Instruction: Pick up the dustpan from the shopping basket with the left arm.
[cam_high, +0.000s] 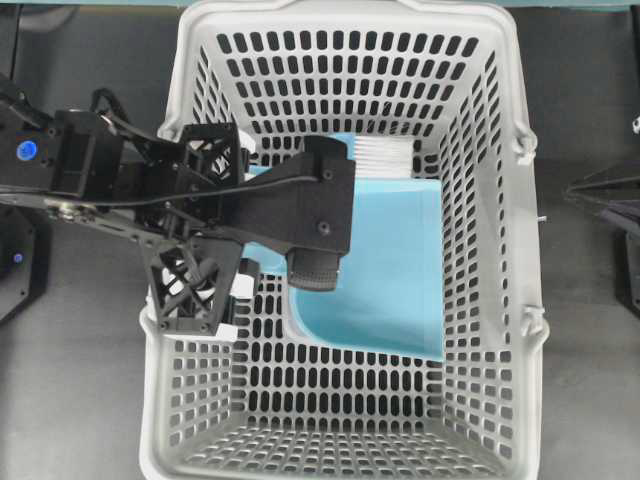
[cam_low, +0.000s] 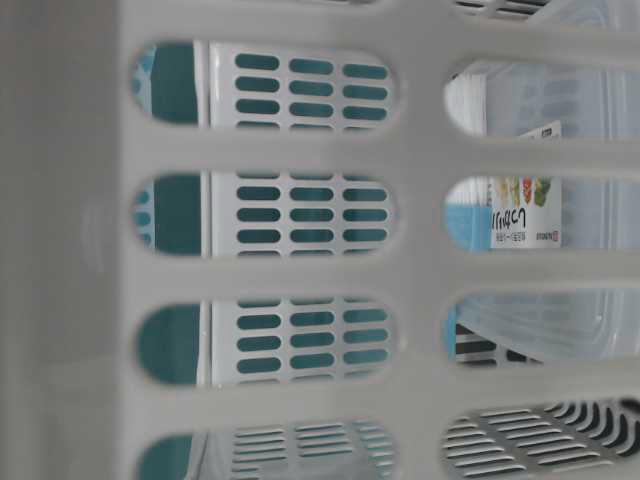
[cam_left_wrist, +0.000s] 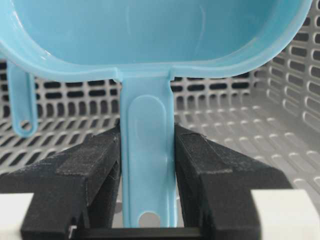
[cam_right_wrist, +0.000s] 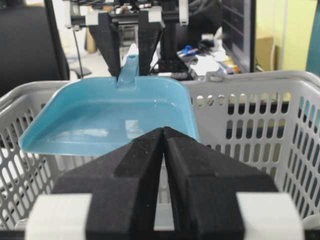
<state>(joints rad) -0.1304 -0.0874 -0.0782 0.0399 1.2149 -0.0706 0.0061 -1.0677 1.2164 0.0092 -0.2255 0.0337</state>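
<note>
While gripped by its handle, the dustpan, light blue plastic with a raised rim, hangs tilted at rim height over the shopping basket, clear of the slotted floor.
Left hand: both fingers pressed against the sides of the thin handle, closed on it above the ring end.
Left arm: black, reaching in over the basket's left wall.
Shopping basket: light grey, perforated walls and floor, standing on the dark table.
Hand brush: white bristles visible at the far wall, partly hidden.
Right hand: fingertips together, nothing between them, outside the basket.
</note>
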